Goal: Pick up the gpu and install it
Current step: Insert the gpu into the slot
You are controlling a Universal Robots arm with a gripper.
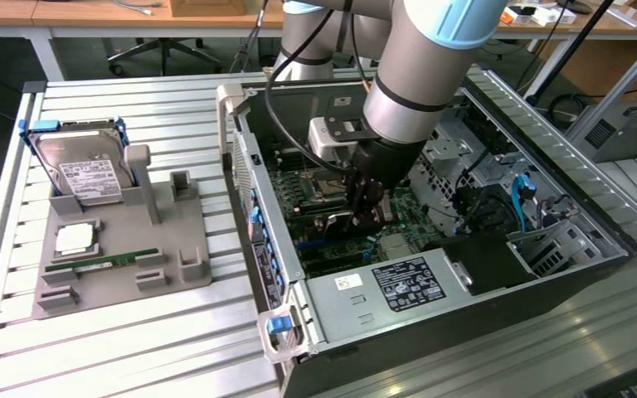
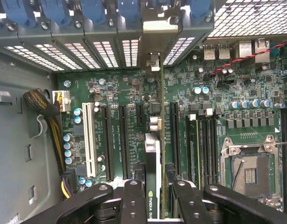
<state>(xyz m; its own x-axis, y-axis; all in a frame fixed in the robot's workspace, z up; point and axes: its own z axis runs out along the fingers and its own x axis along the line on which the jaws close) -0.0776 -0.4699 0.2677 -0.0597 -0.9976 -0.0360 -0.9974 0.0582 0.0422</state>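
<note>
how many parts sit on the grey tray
3: a hard drive propped at the tray's far end, a silver chip in front of it, and a green ram stick nearest the camera. The stands could hide something small.

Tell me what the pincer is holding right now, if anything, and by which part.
The pincer holds the gpu, clamped on its two flat faces near the long edge turned away from the motherboard.
</note>
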